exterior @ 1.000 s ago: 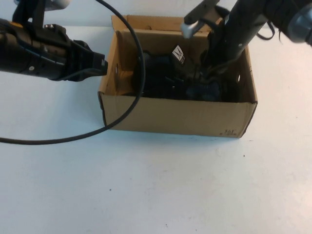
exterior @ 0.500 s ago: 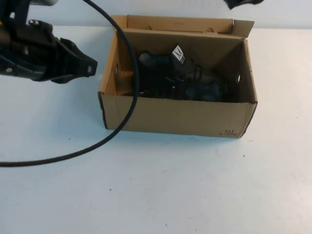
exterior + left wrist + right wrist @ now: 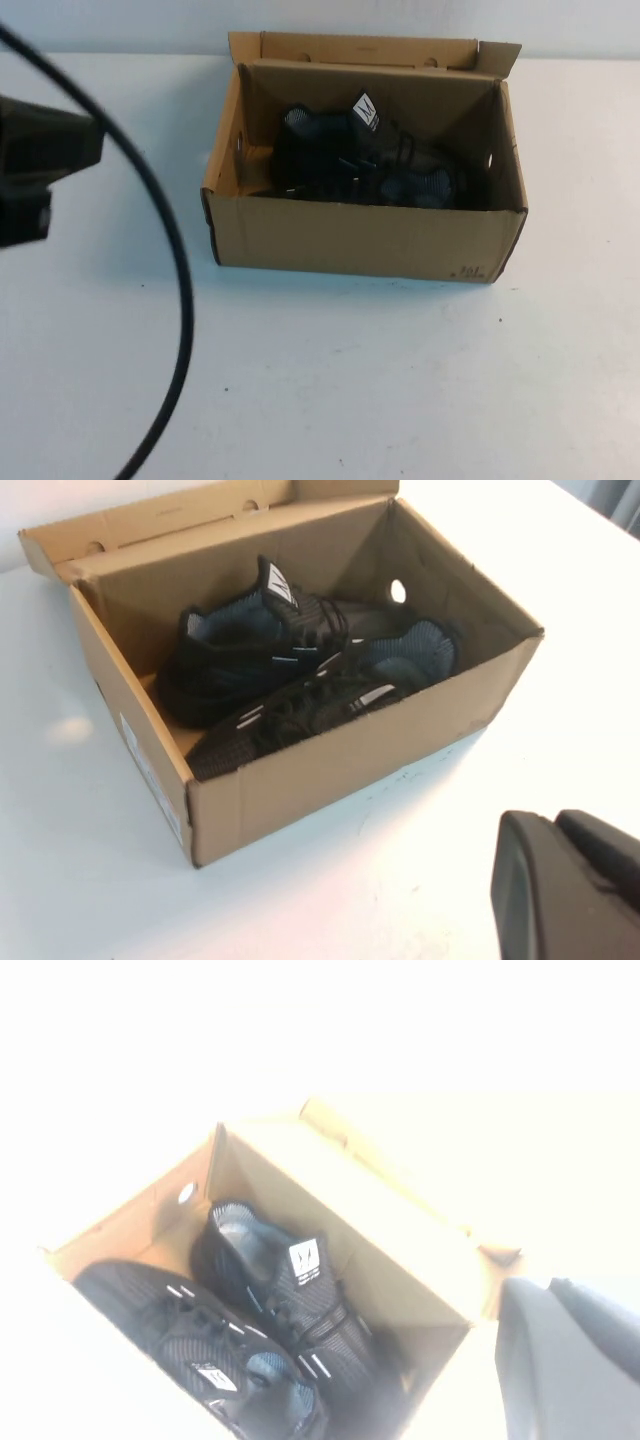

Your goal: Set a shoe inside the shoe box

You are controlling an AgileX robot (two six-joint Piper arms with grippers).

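Left tool [image 3: 40,175] at far-left edge of high view, well left of shoe box [image 3: 365,240], nothing held; whether open or closed, cannot tell. Right tool [image 3: 575,1360] absent from high view, only dark corner in its wrist view. Shoe [image 3: 330,150] lies inside box, long axis left-right, beside second shoe [image 3: 410,185]. Left arm nearer.

White logo tag [image 3: 367,110] on shoe tongue: angular mark, unreadable. Shoe box [image 3: 370,240] corner print illegible.
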